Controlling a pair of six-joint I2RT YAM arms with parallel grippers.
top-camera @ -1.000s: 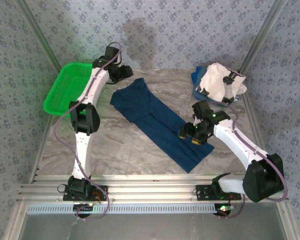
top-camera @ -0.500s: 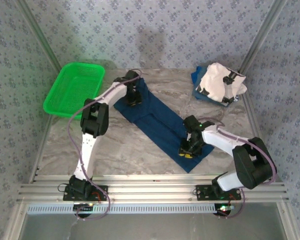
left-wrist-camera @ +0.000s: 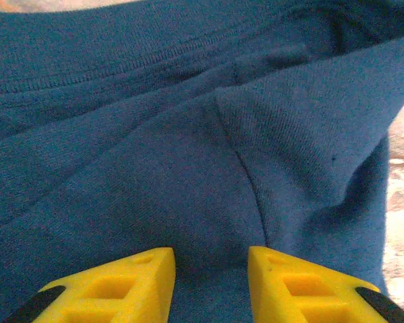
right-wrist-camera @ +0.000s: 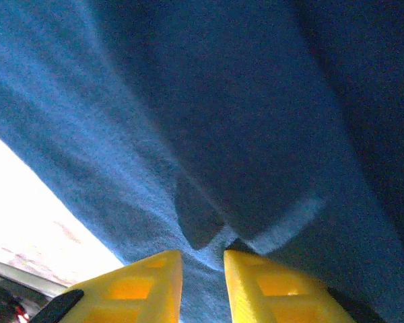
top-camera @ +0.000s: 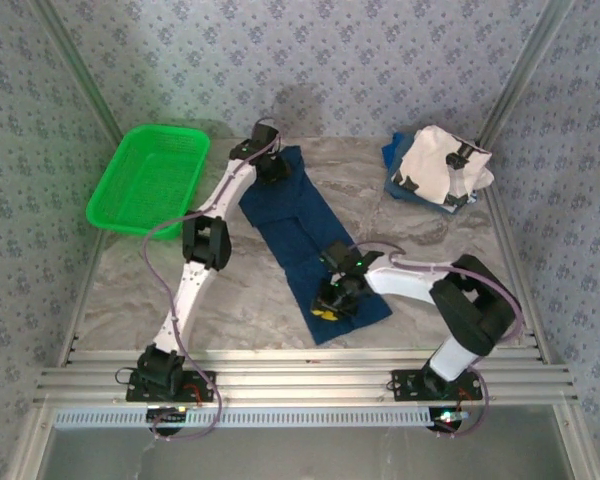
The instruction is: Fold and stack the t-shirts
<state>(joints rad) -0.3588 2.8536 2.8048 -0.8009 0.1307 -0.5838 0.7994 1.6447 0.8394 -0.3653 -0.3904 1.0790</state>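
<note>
Opening the left tool [left-wrist-camera: 209, 261] over the shirt's far end and pinching its near end with the right tool [right-wrist-camera: 202, 259], we judge it limp and light, best gripped at folded edges.

Three shirts: navy t-shirt [top-camera: 300, 225] mid-frame, white t-shirt [top-camera: 430, 165] over blue t-shirt [top-camera: 391, 152] upper right. One green basket [top-camera: 150, 185] upper left. Two arms: left arm [top-camera: 193, 288], right arm [top-camera: 410, 283].
</note>
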